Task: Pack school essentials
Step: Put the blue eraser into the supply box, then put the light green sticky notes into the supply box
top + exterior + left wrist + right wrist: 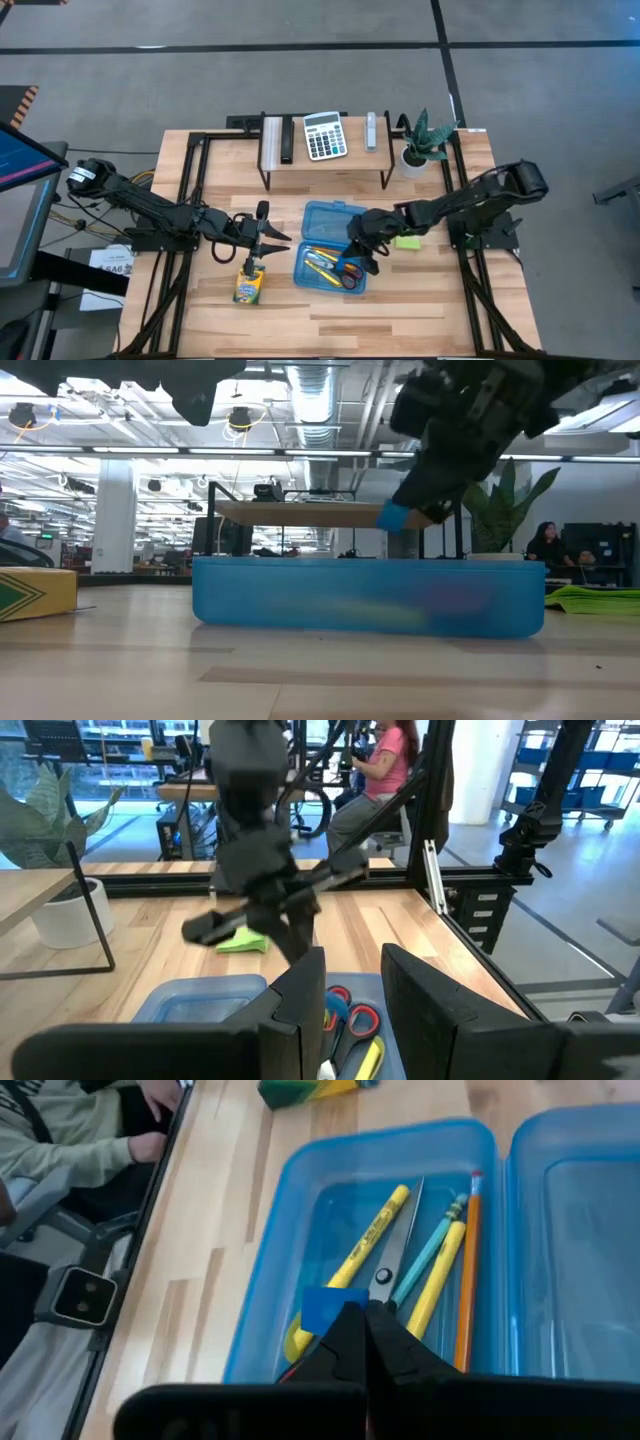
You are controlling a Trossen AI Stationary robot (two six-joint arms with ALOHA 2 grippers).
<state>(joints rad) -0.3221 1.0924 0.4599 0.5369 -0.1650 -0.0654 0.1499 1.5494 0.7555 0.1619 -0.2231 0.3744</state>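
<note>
An open blue pencil case (330, 262) lies mid-table, its lid (333, 218) folded toward the far edge. In its tray (300, 1260) lie yellow pencils (368, 1242), an orange pencil (468, 1270) and red-handled scissors (350, 273). My right gripper (366, 250) hovers over the tray, shut on a tiny blue piece (392, 517). The lime-green sticky-note pad (407, 241) lies flat to the case's right. The yellow-green crayon box (248, 286) lies flat to the case's left. My left gripper (350, 995) is open, just beyond the crayon box and left of the case. My right gripper pinches the tiny blue piece (325, 1308) between its two fingertips (350, 1335), coming from above and slanting down from the table's right. The piece is lifted clear, above the tray of the pencil case.
A dark-framed shelf (325, 160) along the far edge carries the grey-white calculator (325, 135); a potted plant (422, 145) stands at its right end. Bare wood (420, 310) lies near the front edge. People show in the room beyond the table (385, 760).
</note>
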